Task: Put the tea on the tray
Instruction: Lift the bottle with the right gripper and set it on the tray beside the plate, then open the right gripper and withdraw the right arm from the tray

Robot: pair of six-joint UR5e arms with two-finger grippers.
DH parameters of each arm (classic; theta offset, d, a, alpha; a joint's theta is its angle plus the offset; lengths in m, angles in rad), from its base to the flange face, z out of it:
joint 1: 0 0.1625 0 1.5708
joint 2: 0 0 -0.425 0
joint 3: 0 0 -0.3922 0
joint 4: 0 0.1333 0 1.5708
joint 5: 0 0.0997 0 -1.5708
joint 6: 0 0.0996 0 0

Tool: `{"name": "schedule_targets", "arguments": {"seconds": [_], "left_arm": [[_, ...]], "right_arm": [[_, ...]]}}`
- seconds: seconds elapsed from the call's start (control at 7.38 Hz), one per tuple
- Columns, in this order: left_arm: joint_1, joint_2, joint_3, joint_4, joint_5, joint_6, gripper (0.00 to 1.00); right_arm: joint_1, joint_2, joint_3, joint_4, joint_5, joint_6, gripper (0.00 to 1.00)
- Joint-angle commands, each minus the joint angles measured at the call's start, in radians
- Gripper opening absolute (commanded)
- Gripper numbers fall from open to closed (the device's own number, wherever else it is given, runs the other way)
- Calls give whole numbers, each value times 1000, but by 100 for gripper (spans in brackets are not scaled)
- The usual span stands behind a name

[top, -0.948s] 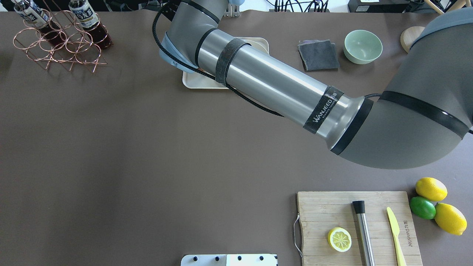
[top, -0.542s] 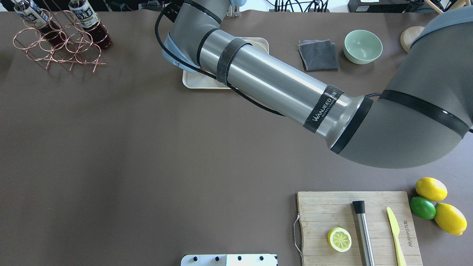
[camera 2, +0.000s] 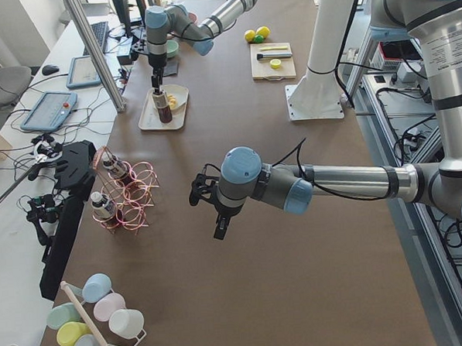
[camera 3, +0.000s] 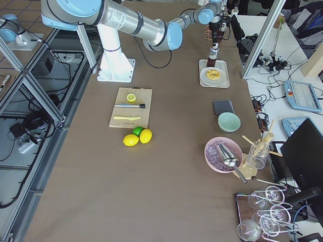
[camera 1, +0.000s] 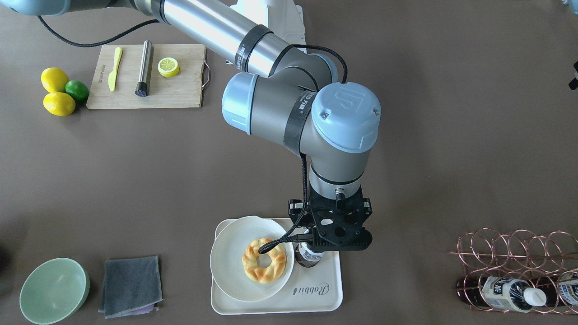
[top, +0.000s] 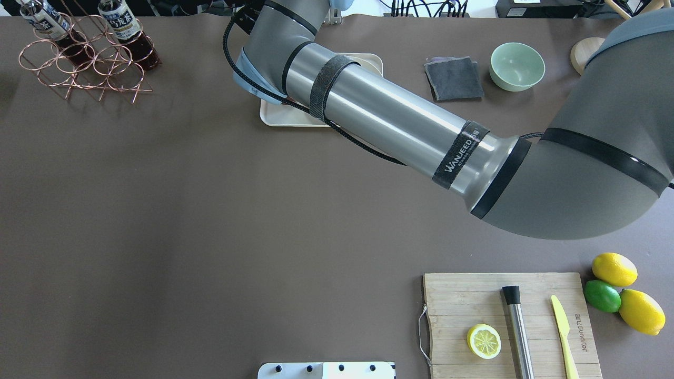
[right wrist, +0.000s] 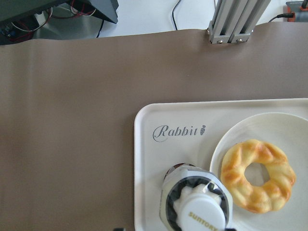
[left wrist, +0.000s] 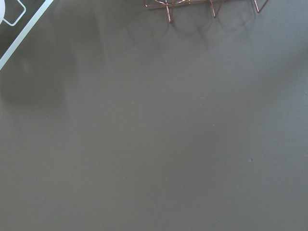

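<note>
A tea bottle (camera 1: 308,256) stands upright on the cream "Rabbit" tray (camera 1: 316,289), next to the round plate (camera 1: 230,253) with a doughnut (camera 1: 264,259). My right gripper (camera 1: 337,234) hangs straight over the bottle. In the right wrist view the white cap (right wrist: 201,216) sits at the bottom edge, with no finger on it; the gripper looks open. Two more tea bottles (camera 1: 503,286) lie in the copper rack (camera 1: 510,253). My left gripper (camera 2: 218,224) hovers over bare table, seen only in the exterior left view, and it is open.
A green bowl (camera 1: 54,291) and a grey cloth (camera 1: 131,284) lie beside the tray. A wooden cutting board (camera 1: 180,95) with a half lemon, a knife and a metal muddler is near the robot's base, with lemons and a lime (camera 1: 56,81) beside it.
My right gripper has opened slightly further over the tray. Nothing else has moved.
</note>
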Motion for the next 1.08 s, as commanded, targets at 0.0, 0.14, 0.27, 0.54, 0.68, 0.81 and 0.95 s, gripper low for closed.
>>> {"name": "schedule_targets", "arguments": {"seconds": [0.0,0.14,0.27,0.54,0.68,0.81,0.95], "left_arm": [[-14,2,-1,-16,-11,-10,96],[-15,26,-5,-16,-43,-11,96],[-38,28,-9,-9,-49,-12,96],[-43,26,5,-5,-43,-14,96],[-46,28,5,-3,-43,-14,96],[-47,29,10,-3,-43,-14,96],[-47,28,7,-3,-43,-14,96]], "right_arm": [[56,-7,75,-80,118,-12,98],[74,-40,183,-198,127,-85,98],[102,-145,374,-324,142,-155,99],[192,-479,799,-493,244,-337,99],[240,-656,989,-577,249,-468,99],[277,-789,1105,-613,250,-572,99],[344,-905,1150,-610,251,-689,99]]}}
